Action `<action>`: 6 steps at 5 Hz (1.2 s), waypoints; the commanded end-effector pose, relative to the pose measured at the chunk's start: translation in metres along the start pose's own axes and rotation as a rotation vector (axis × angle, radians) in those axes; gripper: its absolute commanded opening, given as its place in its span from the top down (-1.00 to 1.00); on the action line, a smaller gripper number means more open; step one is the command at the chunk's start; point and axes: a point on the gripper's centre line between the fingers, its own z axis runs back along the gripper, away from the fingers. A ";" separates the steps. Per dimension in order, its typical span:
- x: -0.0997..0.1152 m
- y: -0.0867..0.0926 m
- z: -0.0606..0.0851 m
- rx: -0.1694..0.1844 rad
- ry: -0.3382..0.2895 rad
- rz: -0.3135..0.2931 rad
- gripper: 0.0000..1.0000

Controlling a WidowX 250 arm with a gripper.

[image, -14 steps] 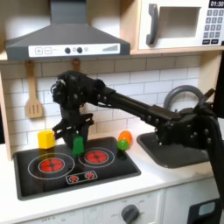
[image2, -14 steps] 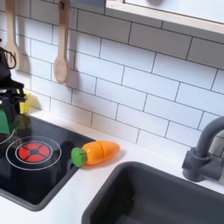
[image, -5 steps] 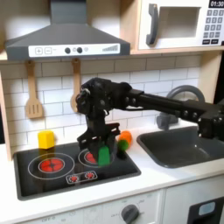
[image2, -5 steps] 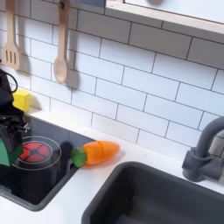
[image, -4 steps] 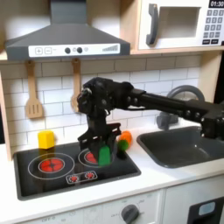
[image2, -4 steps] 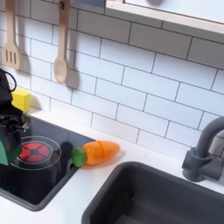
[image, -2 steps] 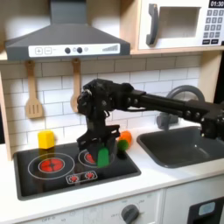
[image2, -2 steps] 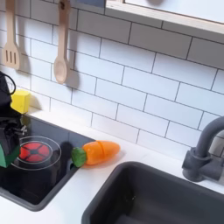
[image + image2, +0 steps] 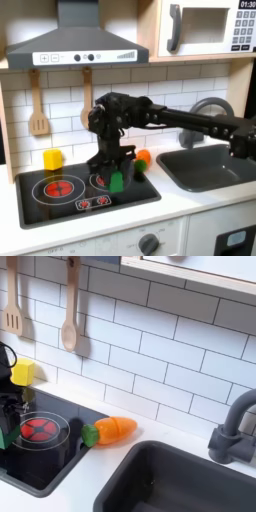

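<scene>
My black gripper [image 9: 115, 172] is shut on a small green block [image 9: 116, 181] and holds it low over the right red burner [image 9: 106, 180] of the black toy stove [image 9: 60, 205]. In the second exterior view the gripper [image 9: 8, 422] stands at the left edge with the green block [image 9: 5, 439] beneath it, beside the red burner [image 9: 38, 428]. An orange toy carrot [image 9: 143, 158] lies just right of the stove, close behind the gripper. It also lies on the counter in the second exterior view, carrot [image 9: 110, 430]. A yellow block [image 9: 52, 158] stands at the stove's back left.
A dark sink [image 9: 205, 166] with a grey faucet [image 9: 232, 426] takes up the right of the counter. A wooden spatula [image 9: 38, 106] and spoon [image 9: 86, 100] hang on the tiled wall behind the stove. The left burner [image 9: 58, 187] is bare.
The gripper carried the green block from the stove's back middle over to the right burner. In the last second it edged slightly left and down in the second exterior view.
</scene>
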 end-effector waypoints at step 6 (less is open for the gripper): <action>0.001 0.006 -0.011 0.016 0.021 0.027 1.00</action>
